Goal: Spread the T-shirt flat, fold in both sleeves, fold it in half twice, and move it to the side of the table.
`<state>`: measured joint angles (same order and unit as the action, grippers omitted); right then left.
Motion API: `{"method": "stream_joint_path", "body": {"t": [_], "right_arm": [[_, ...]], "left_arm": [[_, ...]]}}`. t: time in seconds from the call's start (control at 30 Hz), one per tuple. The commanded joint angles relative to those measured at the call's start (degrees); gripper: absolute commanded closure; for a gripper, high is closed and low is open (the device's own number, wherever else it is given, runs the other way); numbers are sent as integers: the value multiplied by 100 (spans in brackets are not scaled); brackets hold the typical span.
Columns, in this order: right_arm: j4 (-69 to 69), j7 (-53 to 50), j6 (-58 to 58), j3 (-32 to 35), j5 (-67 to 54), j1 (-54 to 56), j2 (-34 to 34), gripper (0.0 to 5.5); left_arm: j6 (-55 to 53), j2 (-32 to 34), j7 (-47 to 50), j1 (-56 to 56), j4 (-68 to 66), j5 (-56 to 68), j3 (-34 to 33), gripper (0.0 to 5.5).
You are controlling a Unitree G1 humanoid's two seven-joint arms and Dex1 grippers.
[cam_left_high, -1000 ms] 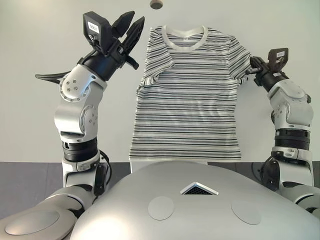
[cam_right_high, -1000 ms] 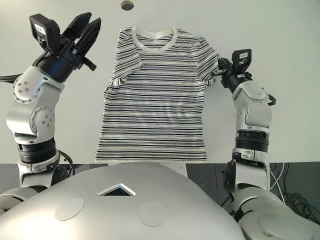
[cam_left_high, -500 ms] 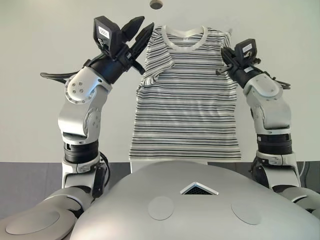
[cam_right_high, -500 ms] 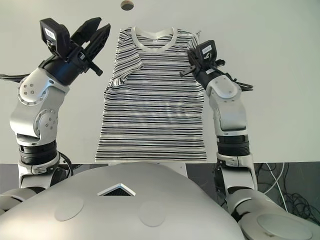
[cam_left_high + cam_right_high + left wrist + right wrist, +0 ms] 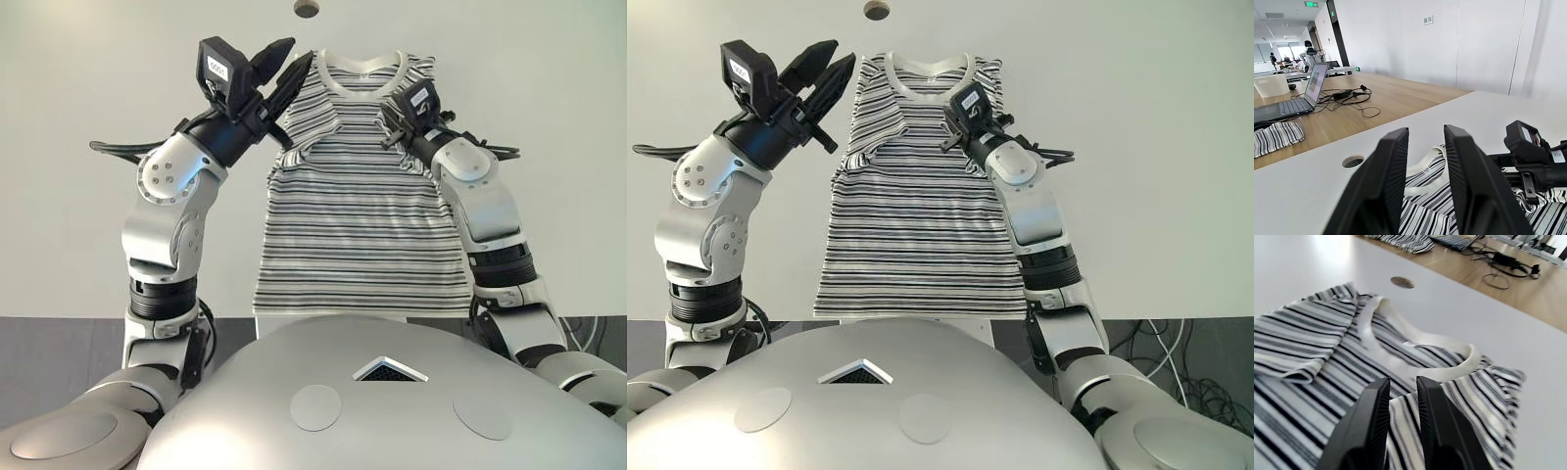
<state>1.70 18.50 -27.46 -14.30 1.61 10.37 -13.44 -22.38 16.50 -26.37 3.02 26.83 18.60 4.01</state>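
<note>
We see a white tabletop (image 5: 78,117) filling the upper part of both eye views. The striped T-shirt (image 5: 362,225) lies on it at the middle of the frame, collar toward the top edge and hem toward the bottom. The body of the T-shirt lies flat. The sleeve at the left of the frame is turned in on the cloth, with a rumpled ridge just under the shoulder. The sleeve at the right of the frame is drawn in over the chest, so that the T-shirt's right edge runs almost straight down from the shoulder.

In the left wrist view a wooden desk (image 5: 1400,98) stands beyond the tabletop, with a laptop (image 5: 1303,95) on it.

The left pincer (image 5: 300,51) is raised at the upper left of the T-shirt, just beside the shoulder. Its fingers are spread well apart and we see nothing between them.

The right pincer (image 5: 1403,384) is over the upper chest, just below the collar. Its fingers are opening, and a fold of the turned-in sleeve lies between them, so we take it to be letting go of the cloth.

A small round hole (image 5: 307,8) sits in the tabletop at the top edge, just up and left of the collar.
</note>
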Motion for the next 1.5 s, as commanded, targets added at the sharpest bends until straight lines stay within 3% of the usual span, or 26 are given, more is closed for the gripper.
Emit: {"method": "stream_joint_path", "body": {"t": [0.03,0.1,0.17,0.33,0.47,0.57,0.87,1.27,1.4,1.5], "right_arm": [[568,485,-240,153,-321,-312,-284,451],[1245,883,-438,406,-704,-680,-579,451],[2188,1318,-354,1297,-1302,-1395,-1025,451],[2500,2677,1997,3090,-1066,-3494,-2393,451],[2365,3681,3999,3416,-90,-5279,-3347,451],[2356,4140,4726,3647,329,-6113,-3736,451],[2457,4415,5163,3523,924,-6496,-4079,451],[2693,4435,4975,2412,1051,-5671,-4321,451],[2776,4430,4923,2335,1028,-5774,-4376,448],[2759,4419,4886,2341,1013,-5836,-4385,506]], "left_arm": [[511,228,172,-45,-210,-590,-67,416],[1282,452,235,-169,-407,-1118,-173,416],[2992,1022,122,-691,-824,-1869,-365,416],[6196,2640,-264,-2298,-1701,-3228,-544,416],[8356,3586,98,-3339,-2341,-5026,-593,416],[9093,3876,196,-4017,-2313,-5594,-827,416],[9512,3716,416,-3917,-1893,-6681,-795,416],[8940,3510,403,-3413,-1508,-6771,-166,416],[8723,3776,160,-3358,-1512,-6434,76,489],[8650,3933,103,-3383,-1477,-6300,119,548]]}}
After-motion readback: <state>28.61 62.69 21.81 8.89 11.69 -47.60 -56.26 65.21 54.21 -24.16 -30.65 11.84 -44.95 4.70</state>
